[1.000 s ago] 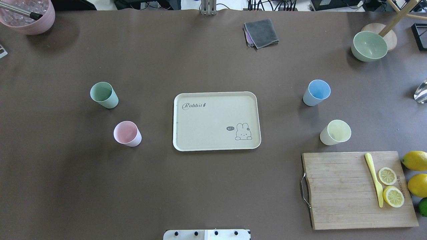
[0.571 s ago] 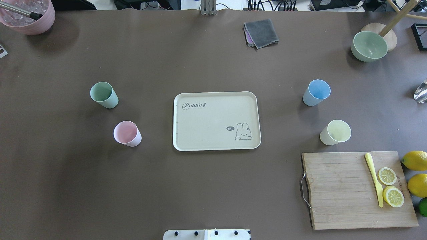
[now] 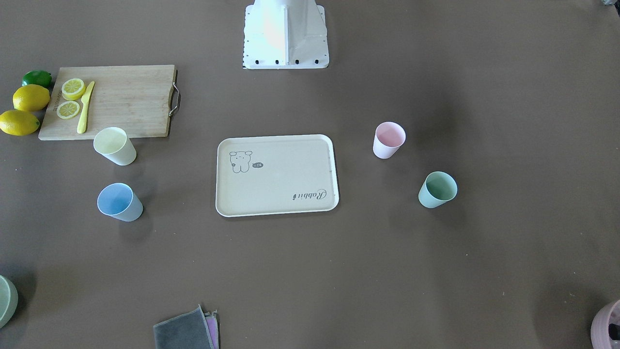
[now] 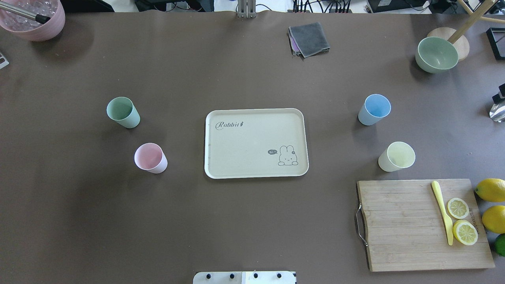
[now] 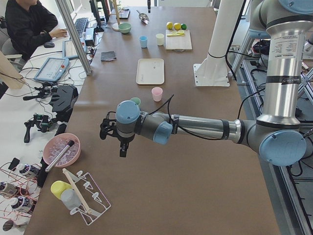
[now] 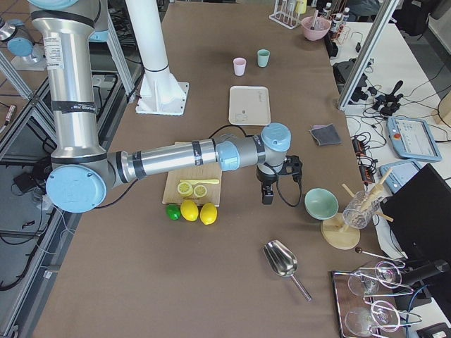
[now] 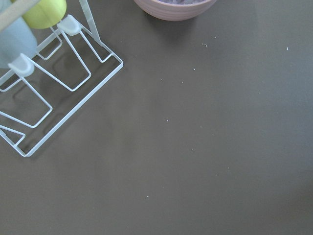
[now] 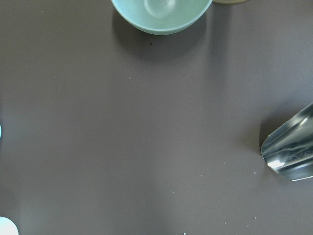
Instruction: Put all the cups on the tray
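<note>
The cream tray [image 4: 252,150] with the rabbit drawing lies flat at the table's middle and has nothing on it; it also shows in the front-facing view [image 3: 276,179]. The mint green cup [image 4: 123,112] and the pink cup [image 4: 150,158] stand upright to its left. The light blue cup [image 4: 374,109] and the yellow cup [image 4: 397,156] stand upright to its right. My left gripper [image 5: 122,149] hangs over bare table far left of the cups. My right gripper [image 6: 268,196] hangs near the green bowl, far right. I cannot tell whether either gripper is open or shut.
A wooden cutting board [image 4: 424,225] with lemon slices and a yellow knife lies front right, with lemons [image 4: 491,189] beside it. A pale-green bowl [image 4: 436,54], a metal scoop [image 4: 498,110], a grey cloth [image 4: 309,38], a mauve pot [image 4: 33,17] and a wire rack [image 7: 49,98] ring the table.
A dark part of the right gripper has come into the overhead view at the right edge, above the scoop. Cups and tray have not moved.
</note>
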